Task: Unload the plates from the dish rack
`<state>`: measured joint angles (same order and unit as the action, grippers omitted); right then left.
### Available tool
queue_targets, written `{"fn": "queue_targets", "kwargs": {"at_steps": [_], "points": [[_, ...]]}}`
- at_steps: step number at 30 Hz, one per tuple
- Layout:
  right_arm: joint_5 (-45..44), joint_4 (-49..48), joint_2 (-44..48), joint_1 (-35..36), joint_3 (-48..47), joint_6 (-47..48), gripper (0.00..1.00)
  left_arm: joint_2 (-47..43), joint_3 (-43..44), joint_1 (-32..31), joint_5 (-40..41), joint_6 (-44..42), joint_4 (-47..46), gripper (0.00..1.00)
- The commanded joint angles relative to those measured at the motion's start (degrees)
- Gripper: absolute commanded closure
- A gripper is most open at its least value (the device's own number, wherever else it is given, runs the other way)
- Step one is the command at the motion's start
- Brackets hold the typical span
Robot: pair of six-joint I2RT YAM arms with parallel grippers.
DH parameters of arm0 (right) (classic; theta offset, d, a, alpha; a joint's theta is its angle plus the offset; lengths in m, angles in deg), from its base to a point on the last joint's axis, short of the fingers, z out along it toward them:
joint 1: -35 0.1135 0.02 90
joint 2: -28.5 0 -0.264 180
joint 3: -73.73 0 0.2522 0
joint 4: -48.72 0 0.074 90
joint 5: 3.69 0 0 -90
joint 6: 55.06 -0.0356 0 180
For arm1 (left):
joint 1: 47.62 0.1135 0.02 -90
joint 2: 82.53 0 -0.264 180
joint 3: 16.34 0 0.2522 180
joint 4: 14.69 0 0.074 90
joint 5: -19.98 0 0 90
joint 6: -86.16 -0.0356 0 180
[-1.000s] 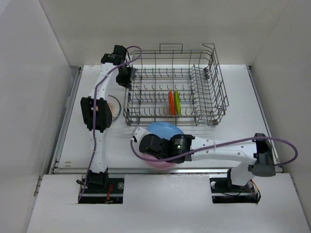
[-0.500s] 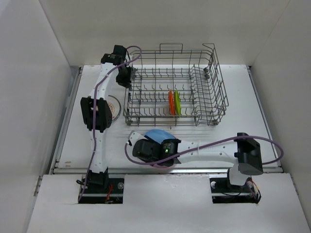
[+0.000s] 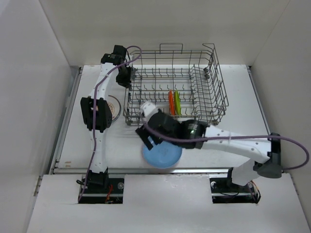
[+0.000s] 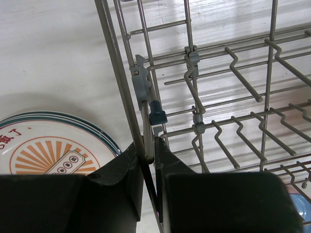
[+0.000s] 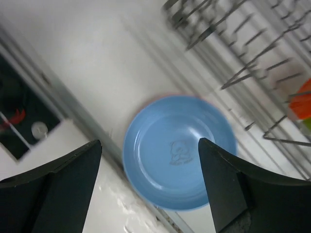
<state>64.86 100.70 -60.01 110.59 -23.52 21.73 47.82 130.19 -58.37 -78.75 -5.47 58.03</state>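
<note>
While left jaws clamp dish rack [image 3: 214,87], blue plate [image 3: 163,156] face-up, right jaws apart.

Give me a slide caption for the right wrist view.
Right jaws open above the blue plate lying beside the dish rack.

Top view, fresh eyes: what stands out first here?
The blue plate lies flat near the front edge of the table, before the dish rack, with the right gripper open above it. An orange plate and a green plate stand on edge side by side in the rack's middle. The left gripper is shut on the rack's left wall, a sunburst plate beside it.
</note>
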Motion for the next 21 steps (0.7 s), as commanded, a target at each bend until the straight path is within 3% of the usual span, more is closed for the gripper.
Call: {"fn": "queue_targets", "kwargs": {"at_steps": [1,6,7,10,14,21], "points": [[1.59,-3.58,6.14,-8.16,-3.53,-5.58,0.14,-2.99,2.14,0.28,-0.23,-4.61,-0.95,0.92],[4.48,-1.40,8.52,-27.83,-9.32,-12.09,0.12,-7.37,3.54,0.28,0.82,-4.61,-3.14,0.80],[4.49,-0.69,8.53,-35.26,-11.85,-12.62,0.12,-8.08,4.07,0.28,0.82,-4.61,-3.15,0.75],[3.52,3.25,6.78,-48.28,-17.39,-14.38,0.12,-11.24,4.87,-0.24,1.35,-5.14,-4.63,0.56],[3.44,3.88,3.88,-58.95,-18.91,-14.39,0.12,-15.99,4.34,-2.69,0.39,-6.46,-6.40,0.40],[8.17,-0.94,-3.42,-66.18,-17.86,-12.54,0.18,-16.01,4.68,-12.71,-3.22,-9.09,-2.90,0.14]]}}
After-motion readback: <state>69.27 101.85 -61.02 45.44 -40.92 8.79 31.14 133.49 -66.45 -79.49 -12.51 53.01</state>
